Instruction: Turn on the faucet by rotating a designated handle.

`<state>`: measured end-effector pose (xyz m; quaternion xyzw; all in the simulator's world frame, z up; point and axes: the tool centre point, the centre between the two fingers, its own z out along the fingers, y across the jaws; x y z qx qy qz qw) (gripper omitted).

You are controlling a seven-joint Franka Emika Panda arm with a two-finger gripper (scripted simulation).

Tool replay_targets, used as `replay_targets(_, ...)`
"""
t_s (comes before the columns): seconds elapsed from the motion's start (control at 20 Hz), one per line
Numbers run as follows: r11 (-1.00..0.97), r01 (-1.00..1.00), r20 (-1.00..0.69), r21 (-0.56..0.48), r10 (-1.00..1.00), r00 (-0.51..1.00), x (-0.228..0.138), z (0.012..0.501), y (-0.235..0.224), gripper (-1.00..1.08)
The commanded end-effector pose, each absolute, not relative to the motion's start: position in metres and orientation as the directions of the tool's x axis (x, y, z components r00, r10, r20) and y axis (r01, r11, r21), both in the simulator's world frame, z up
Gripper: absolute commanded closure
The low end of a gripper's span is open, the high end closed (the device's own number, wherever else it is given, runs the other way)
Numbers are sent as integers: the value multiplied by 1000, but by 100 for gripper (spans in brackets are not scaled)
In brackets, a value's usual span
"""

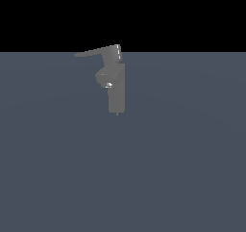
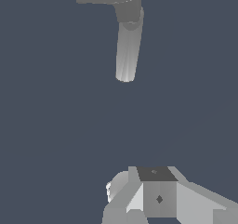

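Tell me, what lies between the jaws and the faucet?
Nothing: in the wrist view only bare blue-grey floor separates the gripper from the faucet.

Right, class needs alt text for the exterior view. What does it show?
A small grey faucet stands alone on a flat blue-grey floor, its thin handle pointing toward the exterior view's left. No robot arm is visible here.

We see only the faucet (image 1: 116, 89) standing on the floor (image 1: 182, 168). Open room surrounds its handle (image 1: 96, 52) on every side.

A flat slate-blue floor (image 1: 182, 168) carries only the grey faucet (image 1: 116, 94).
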<state>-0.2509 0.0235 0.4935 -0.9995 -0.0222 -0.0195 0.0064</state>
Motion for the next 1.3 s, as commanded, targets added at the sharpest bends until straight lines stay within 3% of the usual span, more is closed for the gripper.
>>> replay_targets(0.0, -999, 45, 39, -12, 44, 998, -251, 494, 24, 108)
replay_targets(0.45, -999, 38, 46, 33, 39, 998, -244, 496, 20, 108)
replay_targets(1.25, -996, -87, 26, 1, -87, 996, -213, 502, 26, 108)
